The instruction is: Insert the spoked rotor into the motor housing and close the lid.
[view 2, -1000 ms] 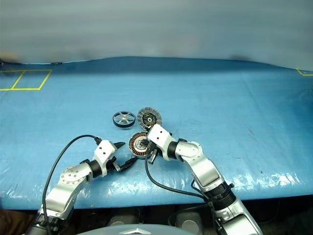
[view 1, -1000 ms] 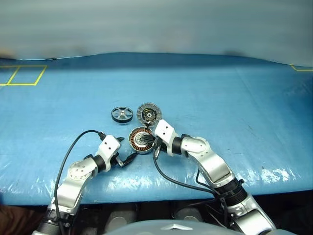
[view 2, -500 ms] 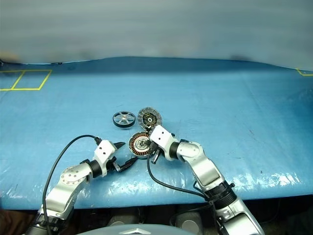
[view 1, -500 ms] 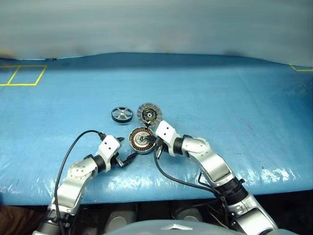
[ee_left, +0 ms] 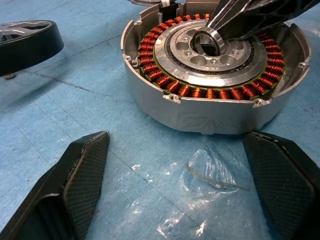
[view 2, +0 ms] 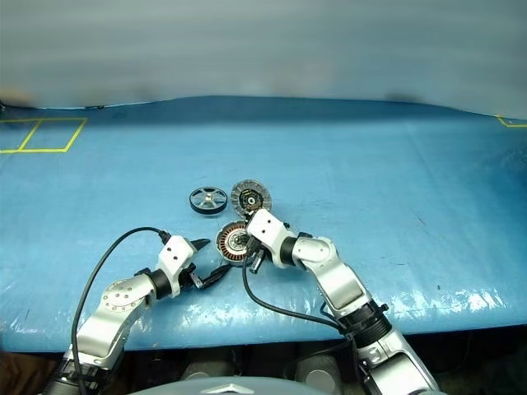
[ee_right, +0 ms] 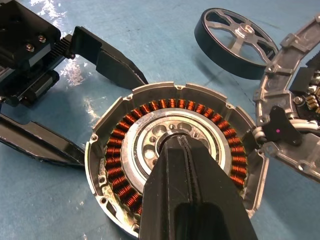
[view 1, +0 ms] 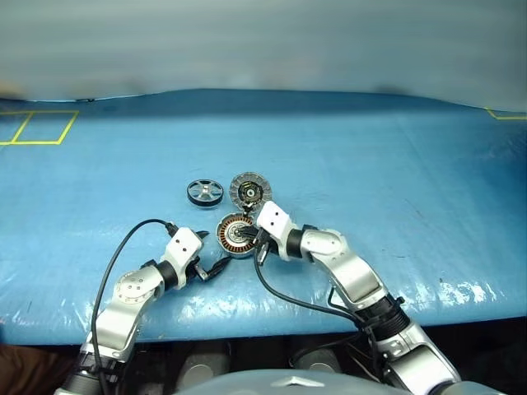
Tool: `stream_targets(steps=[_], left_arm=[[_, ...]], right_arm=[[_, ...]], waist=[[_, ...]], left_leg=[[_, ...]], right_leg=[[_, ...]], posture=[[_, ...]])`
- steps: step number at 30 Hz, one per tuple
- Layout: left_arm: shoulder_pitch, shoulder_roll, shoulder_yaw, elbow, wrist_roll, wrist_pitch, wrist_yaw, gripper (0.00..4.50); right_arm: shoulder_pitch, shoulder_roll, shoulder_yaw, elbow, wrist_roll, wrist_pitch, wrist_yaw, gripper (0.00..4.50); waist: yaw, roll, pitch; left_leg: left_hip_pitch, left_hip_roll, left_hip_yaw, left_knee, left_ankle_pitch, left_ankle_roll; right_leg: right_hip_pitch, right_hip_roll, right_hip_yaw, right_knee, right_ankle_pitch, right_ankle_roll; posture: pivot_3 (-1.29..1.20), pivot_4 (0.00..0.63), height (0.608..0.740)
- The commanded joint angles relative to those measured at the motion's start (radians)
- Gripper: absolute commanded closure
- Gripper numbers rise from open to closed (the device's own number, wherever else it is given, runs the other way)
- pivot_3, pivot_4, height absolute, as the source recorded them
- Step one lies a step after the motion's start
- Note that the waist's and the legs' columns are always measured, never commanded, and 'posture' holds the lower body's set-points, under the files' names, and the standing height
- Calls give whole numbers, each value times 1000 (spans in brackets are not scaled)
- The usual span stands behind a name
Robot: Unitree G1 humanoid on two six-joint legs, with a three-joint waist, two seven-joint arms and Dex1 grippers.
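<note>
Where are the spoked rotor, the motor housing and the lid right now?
spoked rotor [view 1: 204, 192], left eye view, on its silver hub.
motor housing [ee_left: 210, 116], left wrist view, on its outer silver wall.
lid [view 1: 249, 191], left eye view, on its dark centre.

Arms: silver-grey segmented links, white wrist blocks w/ small dark dots, black joint rings. Black cable looped from each wrist. Left gripper [view 1: 212, 257] & right gripper [ee_right: 181, 150]: black fingers; pads [ee_left: 80, 175] cross-hatch textured.
</note>
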Motion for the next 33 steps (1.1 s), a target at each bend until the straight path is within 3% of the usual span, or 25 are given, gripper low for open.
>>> stream_targets(steps=[1,18,33], left_arm=[[11,-1,-13,2,14,-3,2,0],[19,-3,-16,-8,14,5,7,0],[55,18,85,-82,-65,-8,-9,0]], right_arm=[[-21,13,-1,-9,4,-16,-3,4486],[-15,29,6,81,-27,-44,-24,4486],[-4,37,-84,-106,144,47,16,4486]], waist=[[0,0,0],[-2,3,-2],[-5,3,-2]], left_leg=[[0,0,0,0,0,0],[1,2,1,1,0,0],[1,8,3,0,1,-2]], right_leg=[[0,0,0,0,0,0],[1,2,1,0,1,-1],[0,7,2,0,4,-4]], posture=[[0,150,740],[0,150,740],[0,150,740]])
